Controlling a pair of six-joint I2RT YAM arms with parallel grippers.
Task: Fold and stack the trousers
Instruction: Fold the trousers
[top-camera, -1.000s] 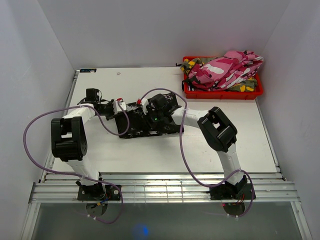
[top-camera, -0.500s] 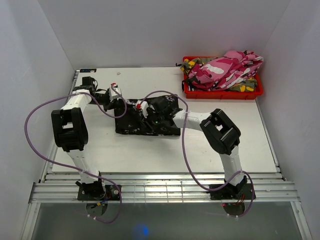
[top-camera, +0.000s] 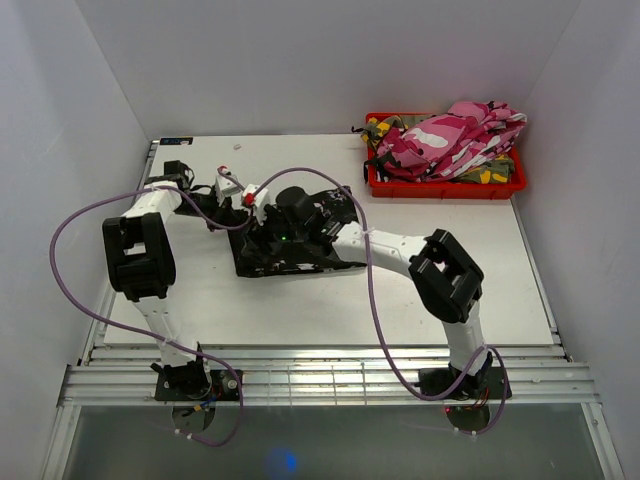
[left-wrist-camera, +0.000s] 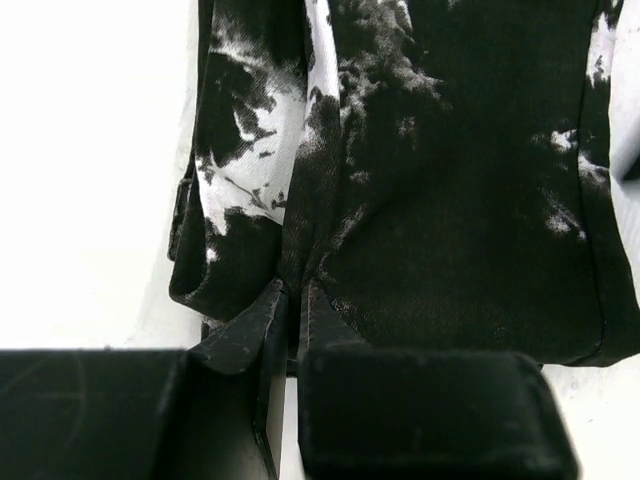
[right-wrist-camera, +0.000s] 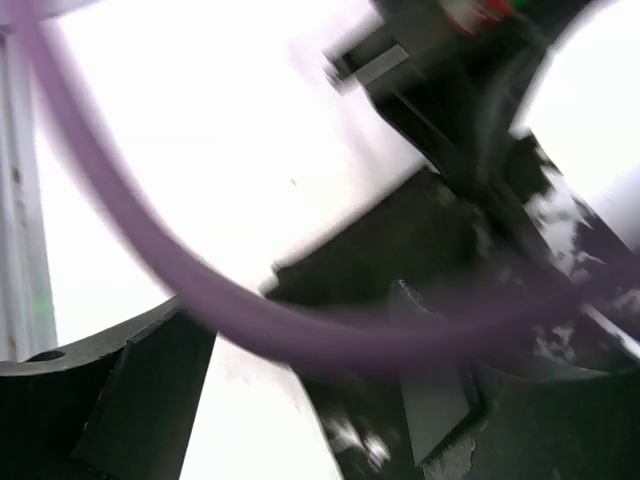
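The black trousers with white splotches (top-camera: 300, 250) lie folded in the middle of the table and fill the left wrist view (left-wrist-camera: 450, 170). My left gripper (top-camera: 232, 210) is at their far left edge. Its jaws (left-wrist-camera: 292, 305) are pinched shut on a fold of the black cloth. My right gripper (top-camera: 262, 220) hovers over the left part of the same trousers, close beside the left gripper. In the blurred right wrist view its fingers (right-wrist-camera: 435, 400) stand wide apart, open, with black cloth (right-wrist-camera: 390, 250) below and a purple cable (right-wrist-camera: 300, 340) across the front.
A red bin (top-camera: 445, 190) at the back right holds pink-white camouflage trousers (top-camera: 455, 135) heaped over green-yellow ones (top-camera: 385, 127). Purple cables loop from both arms (top-camera: 365, 290). White walls close in the table on the left, right and far sides.
The left gripper has shut on the trousers' edge. The right gripper has opened and moved left over the trousers.
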